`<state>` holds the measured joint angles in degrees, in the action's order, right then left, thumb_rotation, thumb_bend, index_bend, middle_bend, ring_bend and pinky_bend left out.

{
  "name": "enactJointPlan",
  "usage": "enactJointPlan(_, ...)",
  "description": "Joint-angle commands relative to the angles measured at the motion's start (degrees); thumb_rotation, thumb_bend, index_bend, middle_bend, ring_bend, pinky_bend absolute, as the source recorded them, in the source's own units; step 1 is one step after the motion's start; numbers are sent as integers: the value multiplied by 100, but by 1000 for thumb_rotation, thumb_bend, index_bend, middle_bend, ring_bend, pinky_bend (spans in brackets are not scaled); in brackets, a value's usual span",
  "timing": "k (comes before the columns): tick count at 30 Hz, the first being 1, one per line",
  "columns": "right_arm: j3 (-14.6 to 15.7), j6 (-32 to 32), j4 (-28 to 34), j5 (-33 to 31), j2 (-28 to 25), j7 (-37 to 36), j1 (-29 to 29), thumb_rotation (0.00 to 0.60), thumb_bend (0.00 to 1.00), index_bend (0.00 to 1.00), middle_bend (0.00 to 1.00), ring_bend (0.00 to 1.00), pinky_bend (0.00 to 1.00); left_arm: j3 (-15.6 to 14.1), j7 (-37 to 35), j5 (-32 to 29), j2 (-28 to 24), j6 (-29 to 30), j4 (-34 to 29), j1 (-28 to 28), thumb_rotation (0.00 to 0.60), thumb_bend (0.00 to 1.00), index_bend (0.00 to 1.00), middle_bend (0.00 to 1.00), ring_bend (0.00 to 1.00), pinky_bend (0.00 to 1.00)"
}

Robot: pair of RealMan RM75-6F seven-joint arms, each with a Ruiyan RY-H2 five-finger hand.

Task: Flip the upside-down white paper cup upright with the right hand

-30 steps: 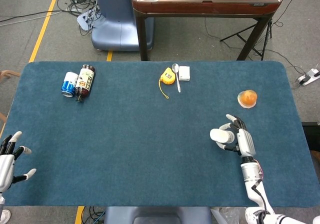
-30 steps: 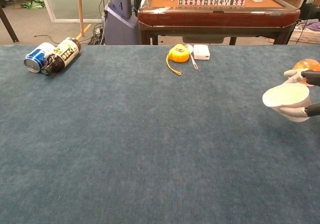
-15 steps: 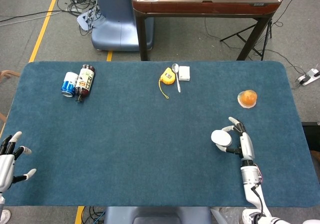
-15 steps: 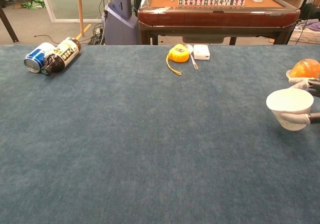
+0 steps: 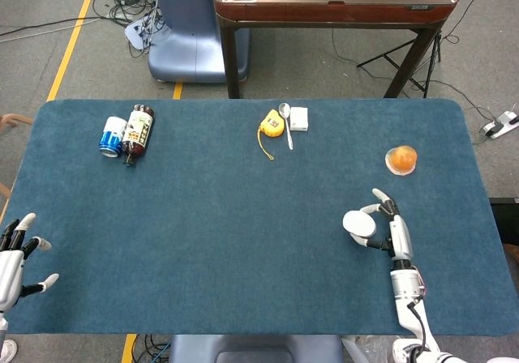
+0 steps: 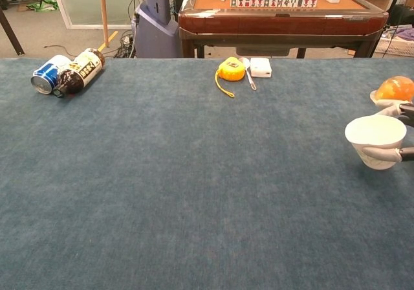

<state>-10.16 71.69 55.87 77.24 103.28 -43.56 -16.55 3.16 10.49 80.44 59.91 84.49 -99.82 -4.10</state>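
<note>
Right robot hand (image 5: 389,227) gripping white paper cup (image 6: 376,139), mouth up

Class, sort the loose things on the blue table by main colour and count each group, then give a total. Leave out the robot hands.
White: 2, the paper cup and small box.
Yellow: 1, the tape measure.
Orange: 1, the round orange thing.
Blue: 1, the can.
Brown: 1, the bottle.
Silver: 1, the spoon.
Total: 7.
</note>
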Motion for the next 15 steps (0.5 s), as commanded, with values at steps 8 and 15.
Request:
enactJointPlan(8, 49, -107, 78, 46, -148, 96, 45, 600, 0, 309, 55, 0, 19, 3, 11, -17, 8, -13, 17, -7, 600, 31, 437, 85, 42, 390)
enactJointPlan(15, 73, 24, 289, 135, -365, 152, 133, 600, 0, 208, 32, 0, 10, 1, 20, -19, 16, -16, 21, -9, 600, 30, 437, 85, 42, 390)
